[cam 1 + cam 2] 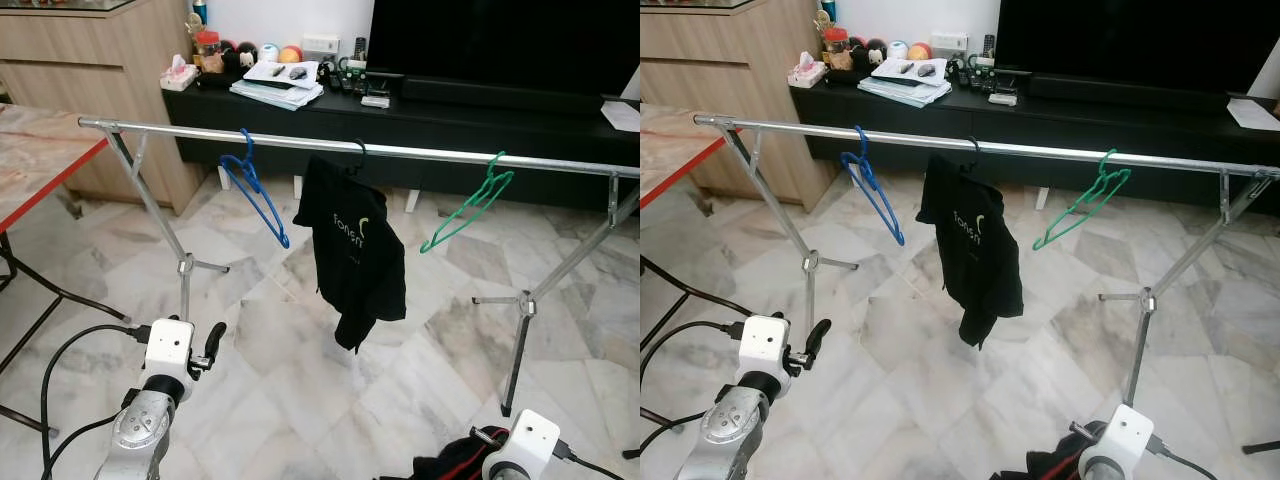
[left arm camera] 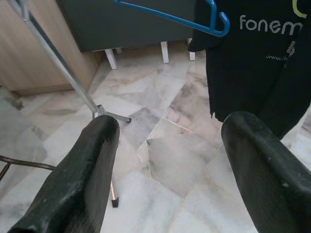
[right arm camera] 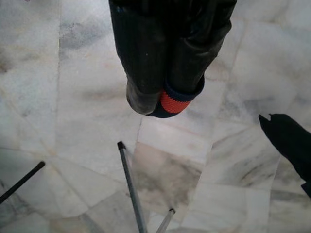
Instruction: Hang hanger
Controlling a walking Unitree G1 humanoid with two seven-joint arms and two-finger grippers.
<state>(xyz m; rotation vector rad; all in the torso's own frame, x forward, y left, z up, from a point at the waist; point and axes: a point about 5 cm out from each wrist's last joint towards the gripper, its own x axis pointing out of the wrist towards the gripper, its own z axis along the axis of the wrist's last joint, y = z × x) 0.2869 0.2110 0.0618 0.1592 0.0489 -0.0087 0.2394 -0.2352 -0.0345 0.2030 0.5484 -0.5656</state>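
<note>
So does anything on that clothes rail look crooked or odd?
The black shirt hangs lopsided on the rail, bunched to one side with a corner trailing low. The blue hanger and green hanger both hang tilted and bare.

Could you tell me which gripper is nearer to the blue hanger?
Left. The left gripper sits below the blue hanger; the right gripper is low, far across.

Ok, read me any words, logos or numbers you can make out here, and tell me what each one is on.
"fonem", cut off at a fold: white letters on the black shirt hanging on the rail.
A smaller line under it on the shirt: too small to read.
Papers on the TV cabinet: too small to read.
</note>
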